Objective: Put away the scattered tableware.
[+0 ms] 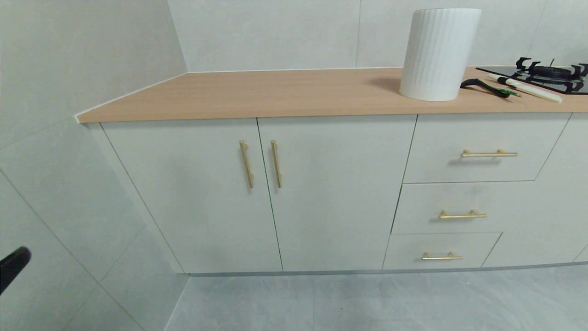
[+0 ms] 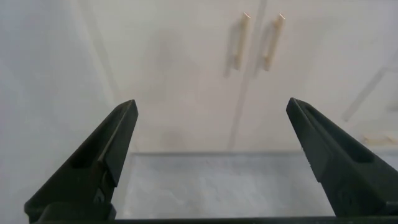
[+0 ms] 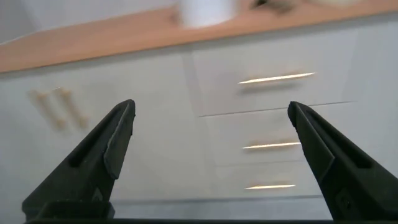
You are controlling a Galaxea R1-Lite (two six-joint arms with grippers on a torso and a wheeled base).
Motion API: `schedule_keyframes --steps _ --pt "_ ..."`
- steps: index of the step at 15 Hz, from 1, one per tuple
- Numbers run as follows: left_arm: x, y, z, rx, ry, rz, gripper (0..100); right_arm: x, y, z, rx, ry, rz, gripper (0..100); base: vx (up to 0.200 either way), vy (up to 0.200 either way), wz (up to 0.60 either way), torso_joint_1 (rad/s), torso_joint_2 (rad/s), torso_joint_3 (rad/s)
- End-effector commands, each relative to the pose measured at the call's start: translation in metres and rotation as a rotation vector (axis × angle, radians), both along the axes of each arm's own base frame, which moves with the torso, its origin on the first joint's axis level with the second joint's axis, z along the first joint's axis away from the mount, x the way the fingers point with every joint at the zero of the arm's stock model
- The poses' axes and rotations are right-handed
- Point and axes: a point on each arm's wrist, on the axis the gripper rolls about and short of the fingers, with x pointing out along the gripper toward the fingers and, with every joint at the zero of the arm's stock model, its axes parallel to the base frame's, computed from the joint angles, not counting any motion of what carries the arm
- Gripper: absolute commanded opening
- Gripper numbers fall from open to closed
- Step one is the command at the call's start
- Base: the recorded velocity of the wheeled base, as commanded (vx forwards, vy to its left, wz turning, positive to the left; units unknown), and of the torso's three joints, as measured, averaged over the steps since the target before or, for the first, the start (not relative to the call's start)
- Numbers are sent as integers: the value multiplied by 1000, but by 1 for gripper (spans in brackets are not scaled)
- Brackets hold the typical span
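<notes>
White-handled knife, perhaps, on counter; left claw, right claw spread.

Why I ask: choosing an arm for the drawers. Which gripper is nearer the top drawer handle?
Right, probably. The right gripper faces the top drawer handle, apart from it; the left gripper sits farther left, facing the cupboard door handles.

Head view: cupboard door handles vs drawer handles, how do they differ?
Door handles stand vertical; drawer handles lie horizontal. The door handles are a pair, side by side; the drawer handles are three, stacked one below another. The door handles sit to the left, the drawer handles to the right. Shared: all are slim gold-coloured bar pulls on pale, closed fronts.
</notes>
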Motion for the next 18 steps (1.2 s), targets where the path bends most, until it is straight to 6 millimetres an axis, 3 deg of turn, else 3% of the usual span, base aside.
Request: schedule_keyframes --steps 1,3,6,8,10,12,15,18 --pt "-49 14 -28 -9 -99 82 100 -72 -18 -38 -58 -88 -153 100 0 0 0 0 0 0" --pt "-59 15 -44 -14 -132 126 100 -87 -19 -55 -88 -63 -191 100 0 0 0 0 0 0" --pt "-71 14 -60 -5 -186 208 100 -85 -17 -58 -84 -47 -263 100 0 0 0 0 0 0" --pt "-73 11 -64 -2 -189 319 100 -91 -11 -77 -96 -38 -354 100 0 0 0 0 0 0" --pt "-78 7 -81 71 -207 291 100 -84 -11 -97 -100 17 -341 100 0 0 0 0 0 0" --pt "-70 7 -95 90 -158 290 100 -78 -11 -107 -99 40 -331 100 0 0 0 0 0 0" --pt "-52 7 -131 94 -94 282 100 -59 -7 -142 -125 87 -148 100 0 0 0 0 0 0" --pt "-49 6 -141 65 -62 214 100 -58 -5 -153 -139 160 -33 100 0 0 0 0 0 0"
